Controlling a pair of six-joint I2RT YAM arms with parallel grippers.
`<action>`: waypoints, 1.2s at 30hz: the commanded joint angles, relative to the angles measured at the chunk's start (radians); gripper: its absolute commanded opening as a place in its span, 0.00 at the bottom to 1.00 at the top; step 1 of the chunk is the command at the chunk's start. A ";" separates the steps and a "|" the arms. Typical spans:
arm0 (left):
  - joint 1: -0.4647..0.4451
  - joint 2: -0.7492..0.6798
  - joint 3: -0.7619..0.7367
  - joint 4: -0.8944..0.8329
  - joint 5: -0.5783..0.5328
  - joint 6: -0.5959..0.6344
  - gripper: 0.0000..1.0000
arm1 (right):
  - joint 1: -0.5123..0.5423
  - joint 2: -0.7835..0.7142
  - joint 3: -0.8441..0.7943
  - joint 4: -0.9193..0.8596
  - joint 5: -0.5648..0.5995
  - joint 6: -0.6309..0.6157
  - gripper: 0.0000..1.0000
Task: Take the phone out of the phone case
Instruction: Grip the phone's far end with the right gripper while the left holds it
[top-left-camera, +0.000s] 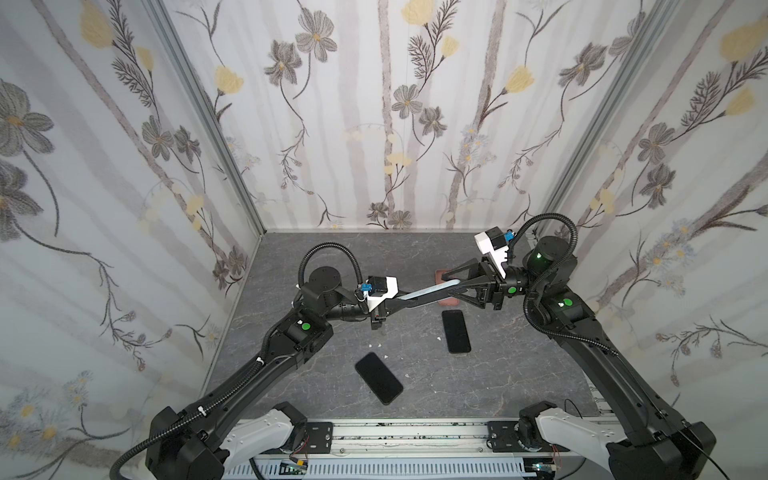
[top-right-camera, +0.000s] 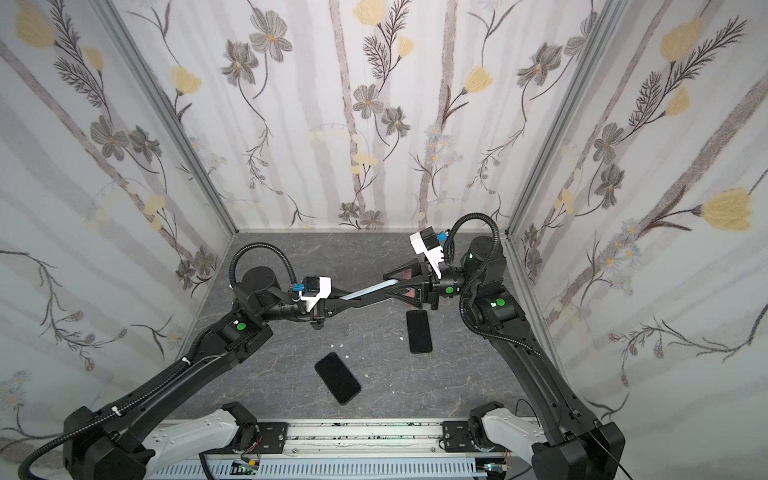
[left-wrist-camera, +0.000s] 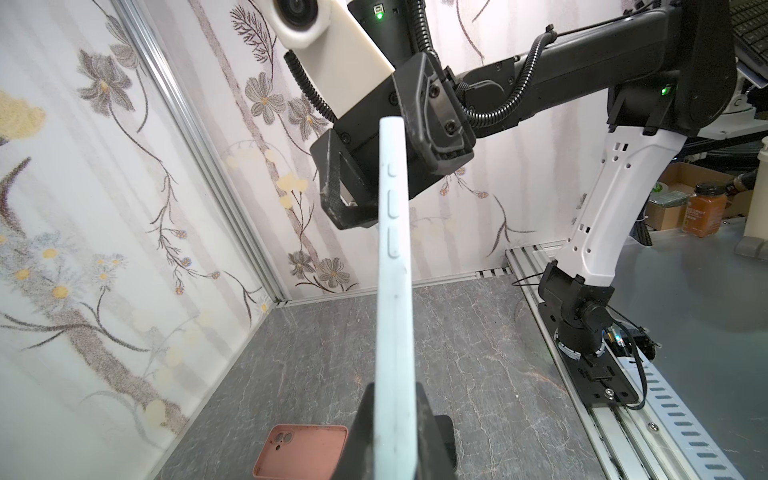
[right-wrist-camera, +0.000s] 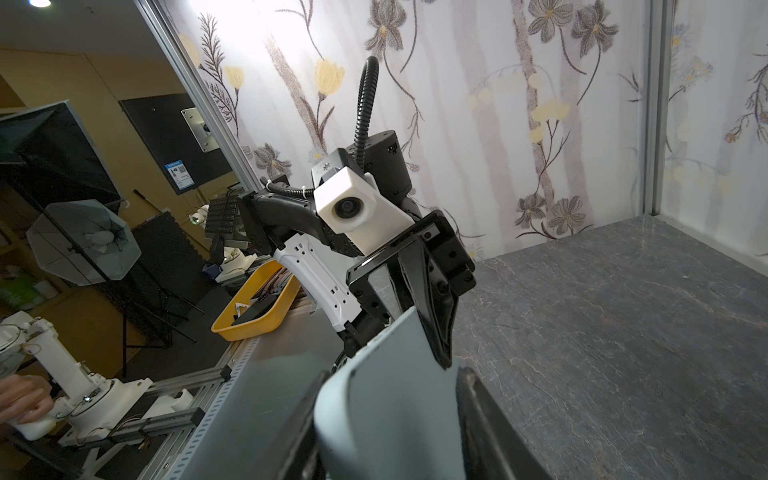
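Observation:
A light blue phone case (top-left-camera: 428, 291) (top-right-camera: 365, 292) hangs in the air above the middle of the table, held at both ends. My left gripper (top-left-camera: 415, 301) (left-wrist-camera: 395, 411) is shut across its thin thickness at one end. My right gripper (top-left-camera: 451, 284) (right-wrist-camera: 390, 415) is closed across the case's width at the far end, a finger against each long edge. The left wrist view shows the case (left-wrist-camera: 392, 291) edge-on with its side buttons. Only its plain face (right-wrist-camera: 399, 395) shows in the right wrist view. Whether the phone sits inside I cannot tell.
Two bare black phones lie on the grey table, one at the front middle (top-left-camera: 379, 383) (top-right-camera: 337, 377) and one nearer the right arm (top-left-camera: 456, 331) (top-right-camera: 419, 331). An empty pink case (left-wrist-camera: 301, 451) (top-left-camera: 439, 274) lies under the right gripper. Patterned walls enclose three sides.

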 joint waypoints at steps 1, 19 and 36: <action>-0.002 -0.007 0.009 0.074 0.026 0.005 0.00 | 0.009 0.009 0.000 0.058 -0.006 0.018 0.49; -0.010 -0.025 -0.012 0.077 -0.079 0.061 0.00 | 0.038 0.023 -0.005 0.159 0.017 0.221 0.34; -0.011 -0.034 0.011 0.078 -0.183 0.115 0.00 | 0.043 0.046 -0.010 0.241 0.050 0.396 0.33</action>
